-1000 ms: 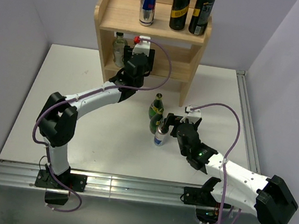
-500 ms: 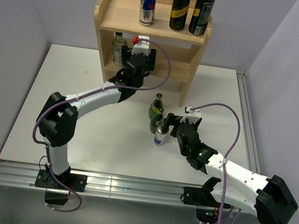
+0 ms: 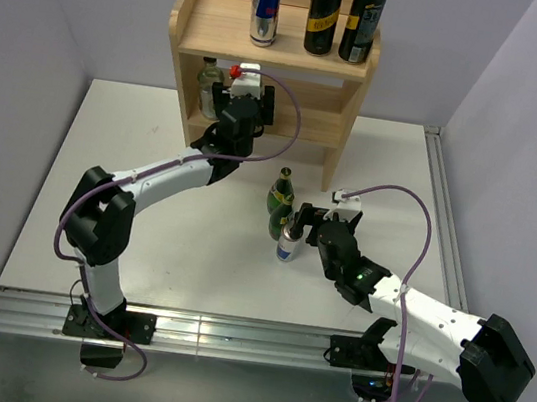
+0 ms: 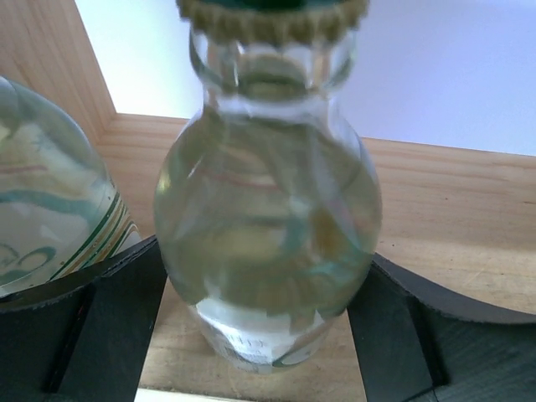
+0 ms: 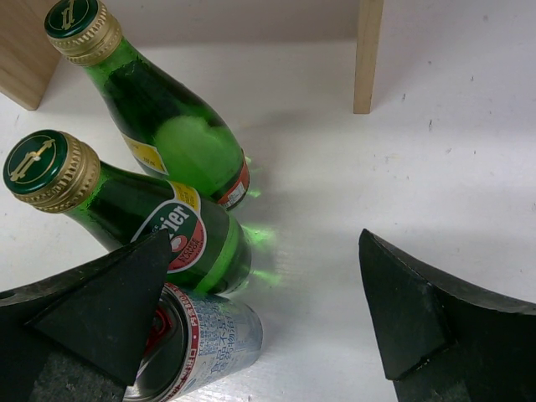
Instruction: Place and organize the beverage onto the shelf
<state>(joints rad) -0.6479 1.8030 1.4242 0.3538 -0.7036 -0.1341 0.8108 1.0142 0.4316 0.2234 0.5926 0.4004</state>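
Note:
The light-wood shelf (image 3: 214, 26) stands at the back of the table. My left gripper (image 3: 236, 95) reaches into its lower tier and is open. A clear glass bottle (image 4: 268, 226) stands on the board between the fingers (image 4: 117, 327), with a strip of wood showing beside its base. A second clear bottle (image 4: 50, 209) stands just to its left. My right gripper (image 5: 268, 285) is wide open low over the table. Its left finger overlaps the top of a silver can (image 5: 209, 343), which stands beside two green bottles (image 5: 159, 222) (image 5: 180, 142).
On the top tier stand a blue-silver can (image 3: 264, 5) and two black-gold cans (image 3: 324, 12) (image 3: 363, 20). The shelf's right side panel (image 5: 368, 50) rises just behind the green bottles. Purple walls close in the white table (image 3: 99, 186).
My left gripper's jaws have widened away from the clear bottle on the lower tier, and that arm has shifted slightly left. The right arm has not moved.

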